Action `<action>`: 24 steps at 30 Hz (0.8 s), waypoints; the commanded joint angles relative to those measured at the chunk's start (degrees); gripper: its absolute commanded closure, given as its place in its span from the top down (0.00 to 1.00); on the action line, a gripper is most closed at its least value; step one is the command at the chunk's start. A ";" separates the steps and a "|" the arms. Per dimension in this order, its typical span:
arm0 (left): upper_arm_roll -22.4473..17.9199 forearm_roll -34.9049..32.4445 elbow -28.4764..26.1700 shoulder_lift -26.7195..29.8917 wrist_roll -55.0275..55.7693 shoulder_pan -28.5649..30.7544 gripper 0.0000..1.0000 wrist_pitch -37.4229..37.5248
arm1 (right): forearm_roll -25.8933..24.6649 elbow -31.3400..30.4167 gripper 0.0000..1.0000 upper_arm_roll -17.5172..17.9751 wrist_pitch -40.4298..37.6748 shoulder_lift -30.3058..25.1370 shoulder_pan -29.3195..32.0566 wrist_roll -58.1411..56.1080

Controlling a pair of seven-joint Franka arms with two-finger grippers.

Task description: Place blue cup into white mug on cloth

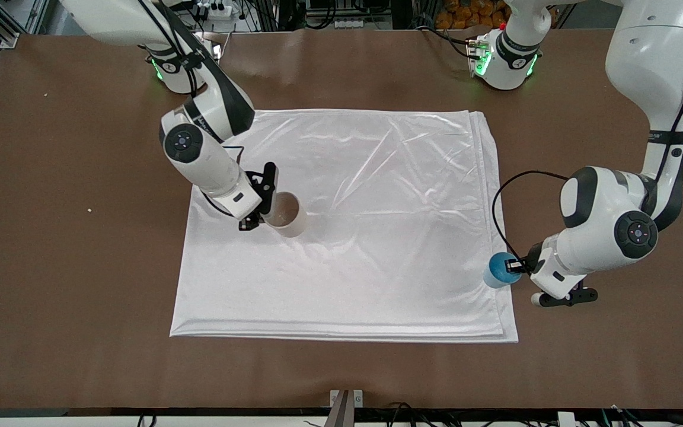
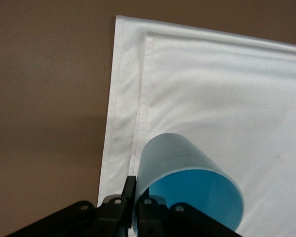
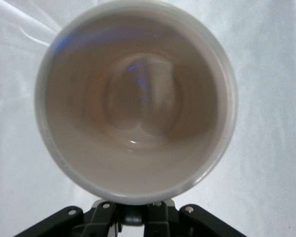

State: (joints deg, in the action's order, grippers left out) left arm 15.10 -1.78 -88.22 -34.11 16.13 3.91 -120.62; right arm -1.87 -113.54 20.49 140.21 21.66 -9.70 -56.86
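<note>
From the front, the right gripper (image 1: 260,217) is clamped on the white mug (image 1: 285,214) over the cloth (image 1: 347,237) toward the right arm's end, while the left gripper (image 1: 518,266) is closed on the rim of the blue cup (image 1: 500,270) above the cloth's edge at the left arm's end. The left wrist view shows its fingers (image 2: 129,195) pinching the blue cup's wall, the cup tilted over the folded cloth border and brown table (image 2: 44,98). The right wrist view looks straight into the mug's pale inside, the fingers outside its rim, cloth all around.
</note>
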 commanded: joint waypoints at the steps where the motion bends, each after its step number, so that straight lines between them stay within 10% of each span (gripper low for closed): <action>1: 0.28 0.90 -0.73 1.23 0.57 -0.13 0.00 0.64 | -5.50 5.43 0.00 -0.36 -0.90 4.88 -3.04 9.91; 14: 0.36 0.90 -0.73 1.32 0.48 -0.13 0.00 0.64 | -9.03 12.73 0.00 -2.12 -3.71 11.90 -10.07 14.76; 24: 0.36 0.90 -0.73 1.32 0.39 0.04 0.00 0.64 | -9.03 13.87 0.00 -10.03 -3.63 13.75 -19.21 16.61</action>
State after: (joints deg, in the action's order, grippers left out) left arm 15.42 -1.78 -88.22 -34.07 16.13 3.74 -120.61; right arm -9.31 -102.13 14.77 137.69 33.62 -23.97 -42.50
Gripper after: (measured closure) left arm 0.947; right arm 0.806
